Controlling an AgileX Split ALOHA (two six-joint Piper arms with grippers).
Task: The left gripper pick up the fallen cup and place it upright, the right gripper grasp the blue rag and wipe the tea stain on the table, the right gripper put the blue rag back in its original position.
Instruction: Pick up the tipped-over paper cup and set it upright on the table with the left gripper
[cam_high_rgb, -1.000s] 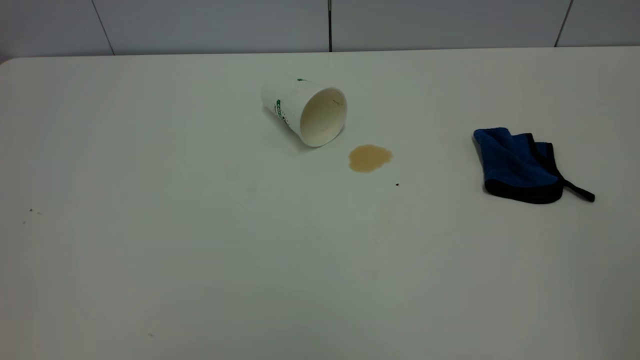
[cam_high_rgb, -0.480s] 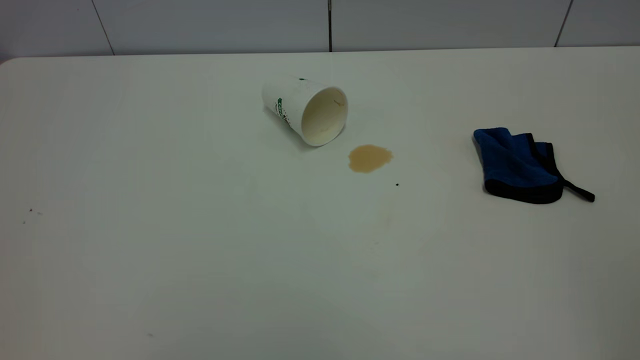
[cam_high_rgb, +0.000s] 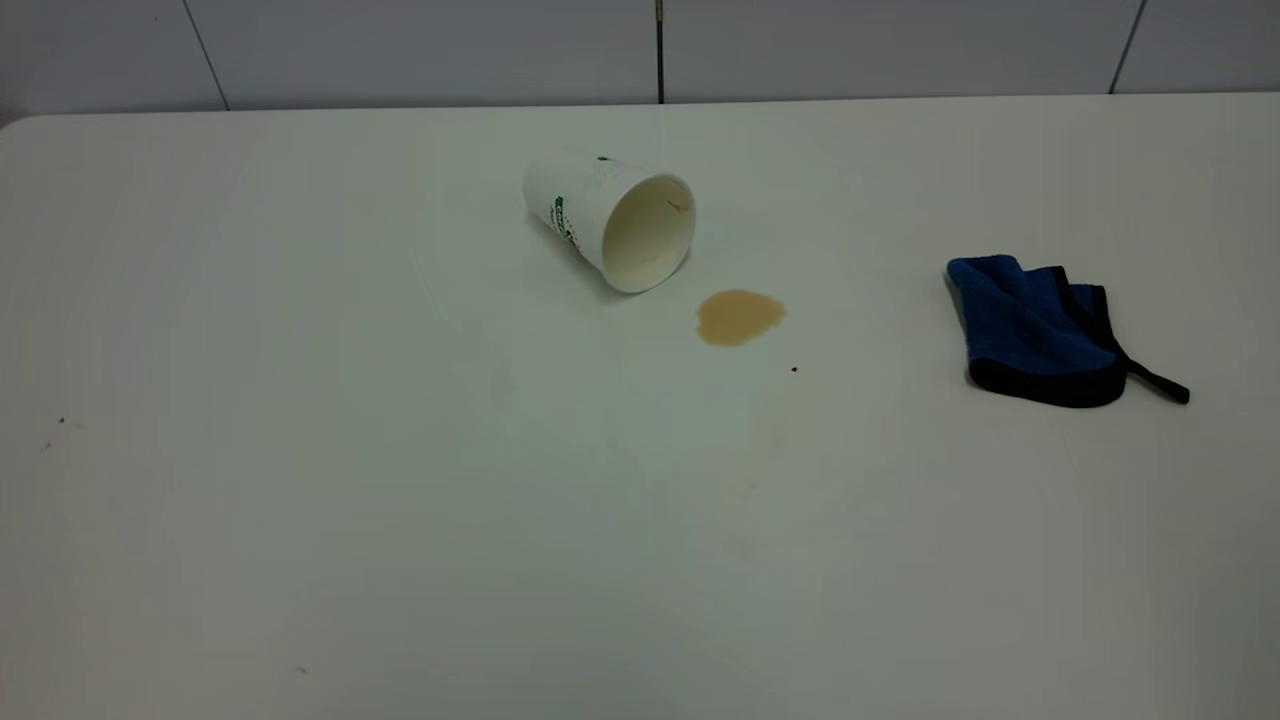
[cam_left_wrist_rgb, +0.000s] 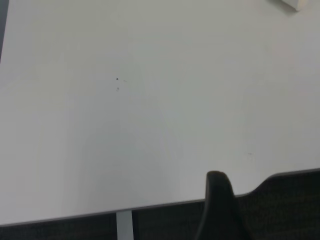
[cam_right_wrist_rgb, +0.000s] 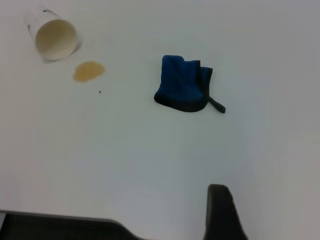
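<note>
The cup (cam_high_rgb: 610, 220) lies tipped beside the tea stain (cam_high_rgb: 739, 316), the blue rag (cam_high_rgb: 1040, 330) well apart.

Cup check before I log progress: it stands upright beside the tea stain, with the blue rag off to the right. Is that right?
Not quite. The cup lies on its side, mouth toward the tea stain, as the exterior view shows. The blue rag is indeed off to the right.

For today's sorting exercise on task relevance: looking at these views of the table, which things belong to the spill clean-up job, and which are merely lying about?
Belong to the job:
- the cup, lying on its side
- the tea stain, just beside the cup's mouth
- the blue rag, off toward the right arm's side
- the table

Just there:
- tiny black speck near the stain
- small dark specks toward the left edge
</note>
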